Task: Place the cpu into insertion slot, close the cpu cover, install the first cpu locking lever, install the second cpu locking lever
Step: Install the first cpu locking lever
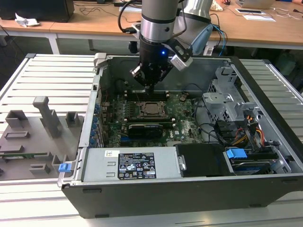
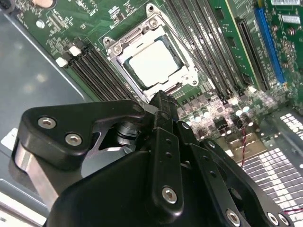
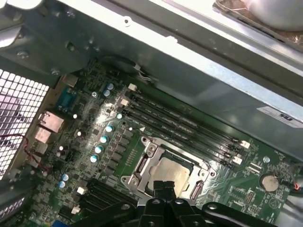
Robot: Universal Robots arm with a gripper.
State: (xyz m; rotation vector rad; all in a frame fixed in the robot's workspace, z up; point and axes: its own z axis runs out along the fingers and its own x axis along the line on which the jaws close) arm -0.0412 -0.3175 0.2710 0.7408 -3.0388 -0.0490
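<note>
The cpu (image 1: 152,108) (image 2: 151,64) (image 3: 173,172) lies flat in the insertion slot (image 2: 134,81) on the green board, its pale silver top showing. The silver cpu cover (image 2: 188,71) (image 3: 142,166) lies down around it as a frame, the chip showing through its window. My gripper (image 1: 149,85) (image 2: 161,97) (image 3: 163,187) hangs just above the socket's far edge in the exterior view, its black fingers drawn together with nothing between them. I cannot tell how the locking levers stand.
Long black memory slots (image 2: 208,56) (image 3: 184,125) flank the socket. A black graphics card (image 1: 147,128) lies in front of it. A metal drive cage (image 1: 227,101) stands at the exterior view's right, a power supply (image 1: 132,165) at the front, and grey fixtures (image 1: 33,132) outside the case.
</note>
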